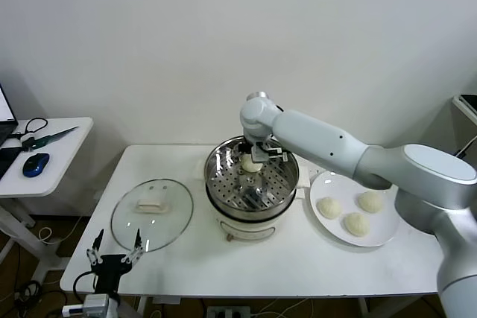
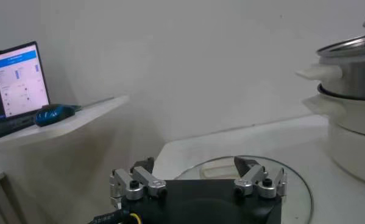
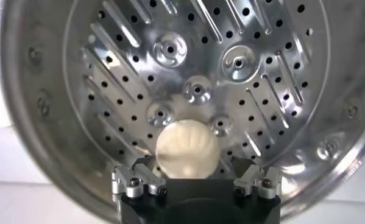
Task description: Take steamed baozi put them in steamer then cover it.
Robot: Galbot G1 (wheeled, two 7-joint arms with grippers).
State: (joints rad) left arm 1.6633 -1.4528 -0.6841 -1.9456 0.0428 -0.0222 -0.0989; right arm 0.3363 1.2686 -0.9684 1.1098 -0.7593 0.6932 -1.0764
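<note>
My right gripper (image 1: 261, 156) hangs inside the steamer (image 1: 215, 176), a shiny steel pot on a white base, toward its far side. Its jaws are open. One cream-white baozi (image 3: 187, 148) lies free between and below them over the perforated tray (image 3: 261, 85), touching neither finger. Three more baozi (image 1: 356, 223) sit on the white plate (image 1: 322, 184) to the right of the steamer. The glass cover (image 1: 152, 214) with its white handle lies flat on the table left of the steamer. My left gripper (image 1: 115, 247) is open and empty at the table's front left edge, just before the cover (image 2: 298, 182).
A small side table (image 1: 67, 139) stands at the far left with a blue mouse (image 1: 35, 164) and a laptop (image 2: 11, 82). The steamer's side handle (image 2: 319, 72) shows to the side in the left wrist view. A wall runs behind the table.
</note>
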